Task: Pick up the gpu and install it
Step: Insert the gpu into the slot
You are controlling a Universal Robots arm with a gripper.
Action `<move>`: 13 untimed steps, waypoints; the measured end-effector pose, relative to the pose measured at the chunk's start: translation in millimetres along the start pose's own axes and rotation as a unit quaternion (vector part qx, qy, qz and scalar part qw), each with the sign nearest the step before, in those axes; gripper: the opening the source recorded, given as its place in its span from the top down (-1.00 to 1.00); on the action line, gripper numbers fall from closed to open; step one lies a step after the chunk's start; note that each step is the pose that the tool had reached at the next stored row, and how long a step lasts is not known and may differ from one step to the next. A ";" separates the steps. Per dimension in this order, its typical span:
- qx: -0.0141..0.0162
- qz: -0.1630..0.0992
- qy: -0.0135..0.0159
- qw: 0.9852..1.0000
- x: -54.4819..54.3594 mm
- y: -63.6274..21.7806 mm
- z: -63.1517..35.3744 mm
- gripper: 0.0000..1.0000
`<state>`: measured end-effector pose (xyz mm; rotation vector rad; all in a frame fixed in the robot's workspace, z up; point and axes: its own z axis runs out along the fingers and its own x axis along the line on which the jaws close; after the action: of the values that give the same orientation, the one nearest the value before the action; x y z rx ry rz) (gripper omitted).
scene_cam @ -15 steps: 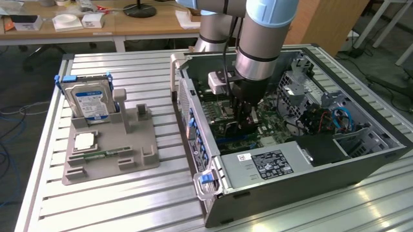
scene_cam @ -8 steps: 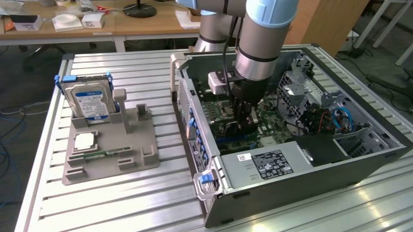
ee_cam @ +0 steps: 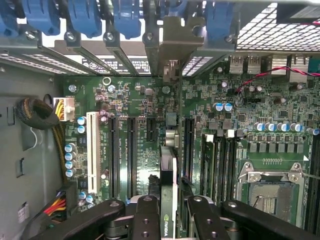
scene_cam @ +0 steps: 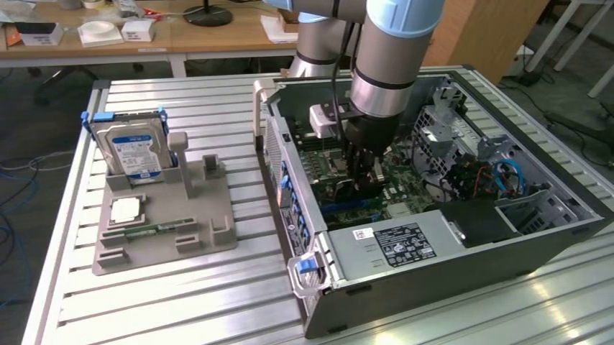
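Holding the gpu [ee_cam: 167, 172] in the claw [ee_cam: 170, 225], set narrow and pinched on the two flat faces of the card, deep inside the open case [scene_cam: 432, 266] lying on the worktop [scene_cam: 192, 302] toward the exterior view's right. Taken from above and across its thickness, probably to leave the lower edge free for a slot and to keep the fingers [ee_cam: 145, 220] off the motherboard [ee_cam: 135, 100]. Kept on edge, upright to the board, the only way to go into a slot. Long axis parallel to the long slots, running from the claw toward the case wall on the exterior view's left. Bracket [ee_cam: 175, 37] end pointing at that wall, lined up with one of the rear openings under the row of blue clips [ee_cam: 85, 17], seemingly to let the metal tab meet its opening. Standing between the short slot and the long slot beside the memory sockets. Cannot tell whether already touching the board or just above it. Well apart, on the exterior view's left, a grey holder [scene_cam: 163, 237] with the hard drive [scene_cam: 134, 151] upright in it.
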<state>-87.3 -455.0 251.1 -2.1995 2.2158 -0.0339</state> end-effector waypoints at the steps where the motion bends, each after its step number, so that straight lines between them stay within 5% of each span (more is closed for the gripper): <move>1: 0.000 0.000 0.000 1.000 0.0 0.0 0.0 0.47; 13: 0.000 0.004 0.000 1.000 1.4 0.0 1.1 0.47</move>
<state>-87.3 -456.3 250.0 -2.1903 2.2253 -0.0342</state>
